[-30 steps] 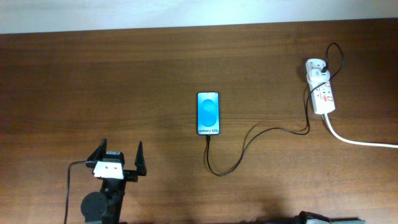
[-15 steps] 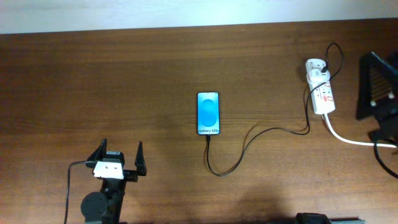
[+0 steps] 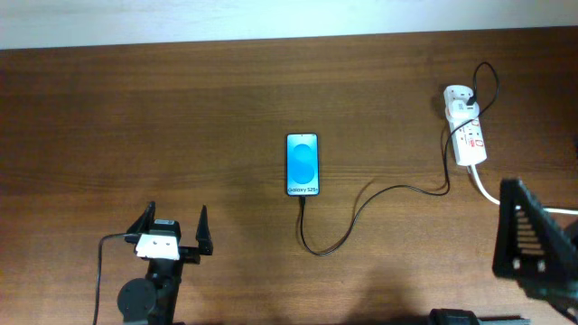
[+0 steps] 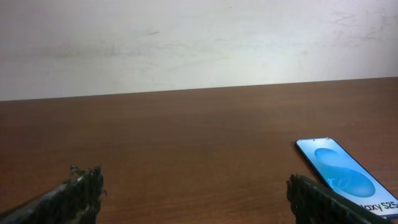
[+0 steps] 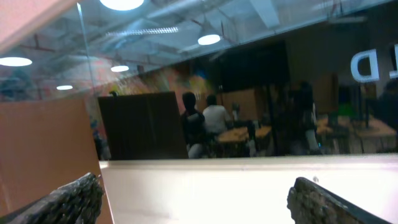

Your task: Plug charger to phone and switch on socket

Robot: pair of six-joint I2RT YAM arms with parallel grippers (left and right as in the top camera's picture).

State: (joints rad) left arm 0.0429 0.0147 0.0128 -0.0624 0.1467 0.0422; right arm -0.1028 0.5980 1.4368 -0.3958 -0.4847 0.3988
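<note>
The phone [image 3: 302, 165] lies screen-up mid-table, its blue screen lit; the left wrist view shows it [image 4: 339, 171] at the lower right. The thin black charger [image 3: 361, 200] runs from the phone's near end in a loop and off to the white socket [image 3: 467, 128] at the far right, where a plug sits in its far end. My left gripper [image 3: 176, 219] rests open near the front left, well short of the phone, with only bare table between its fingers [image 4: 84, 190]. My right gripper [image 5: 196, 193] is open and empty, pointing up at the room; its dark arm [image 3: 533, 246] hangs over the near right.
The socket's thick white cord [image 3: 515, 204] runs off the right edge, passing under the right arm. A pale wall [image 4: 186, 43] borders the table's far side. Bare wood lies between the left gripper and the phone.
The right arm's dark shape came into the overhead view beside the socket at the right edge, then swung toward the near right corner. Phone, charger, socket and left arm have not moved.
</note>
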